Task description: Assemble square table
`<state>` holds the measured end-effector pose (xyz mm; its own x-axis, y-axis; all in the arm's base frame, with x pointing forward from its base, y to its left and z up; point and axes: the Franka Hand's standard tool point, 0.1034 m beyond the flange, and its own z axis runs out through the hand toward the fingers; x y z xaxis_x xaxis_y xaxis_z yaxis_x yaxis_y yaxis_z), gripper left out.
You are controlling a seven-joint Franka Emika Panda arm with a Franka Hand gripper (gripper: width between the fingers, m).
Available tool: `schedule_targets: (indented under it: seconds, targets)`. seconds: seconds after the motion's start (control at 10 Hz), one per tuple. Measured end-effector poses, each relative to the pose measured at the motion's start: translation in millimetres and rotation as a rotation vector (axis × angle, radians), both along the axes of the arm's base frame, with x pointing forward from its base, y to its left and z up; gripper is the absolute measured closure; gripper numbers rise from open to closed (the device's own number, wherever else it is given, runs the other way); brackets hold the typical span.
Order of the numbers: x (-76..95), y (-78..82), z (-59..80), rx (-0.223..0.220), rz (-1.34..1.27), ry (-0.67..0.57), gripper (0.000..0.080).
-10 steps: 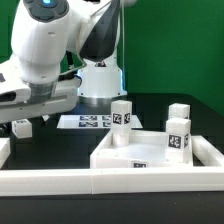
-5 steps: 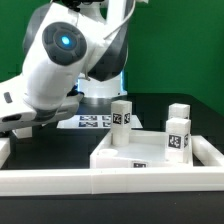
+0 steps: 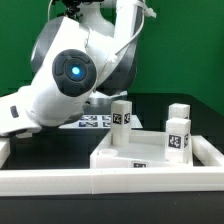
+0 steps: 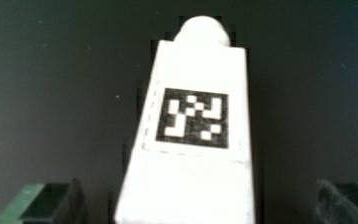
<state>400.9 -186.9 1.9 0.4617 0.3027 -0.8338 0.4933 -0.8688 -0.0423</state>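
Swinging lower toward the exterior view's left, the arm (image 3: 70, 75) now leans well over the table's near-left part, its hand still visible just above the white barrier rail (image 3: 45, 178), only slightly lower than half a second ago. That suggests a reach for a loose leg: in the wrist view a white tagged leg (image 4: 194, 130) lies flat on the black table, lengthwise between the two dark fingertips (image 4: 48, 200), which stand wide apart on either side and touch nothing, so the gripper (image 4: 197, 205) holds nothing yet. The square tabletop (image 3: 150, 158) rests at the exterior view's right, rim up, with three legs (image 3: 122, 115) standing upright on or just behind it; whether any is screwed in I cannot tell from here. Behind, the marker board (image 3: 95, 122) lies flat near the arm's base. Nothing appears to block the descent, though the rail runs close to the working spot and the leg's rounded tip may let it roll.
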Motion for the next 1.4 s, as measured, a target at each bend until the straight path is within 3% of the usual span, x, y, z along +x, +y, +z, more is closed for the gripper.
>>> schedule_targets:
  seconds: [0.4,0.6,1.0,1.4]
  targets:
    - [-4.1,-1.5,-0.5,-0.009,-0.013,0.0,0.0184]
    - [-3.4,0.1,-0.4,-0.009,-0.01,0.0,0.0512]
    - [2.6,6.5,1.5,-0.004,0.0,-0.004,0.0511]
    - [44.3,42.3,32.9,-0.017,0.021,-0.005,0.051]
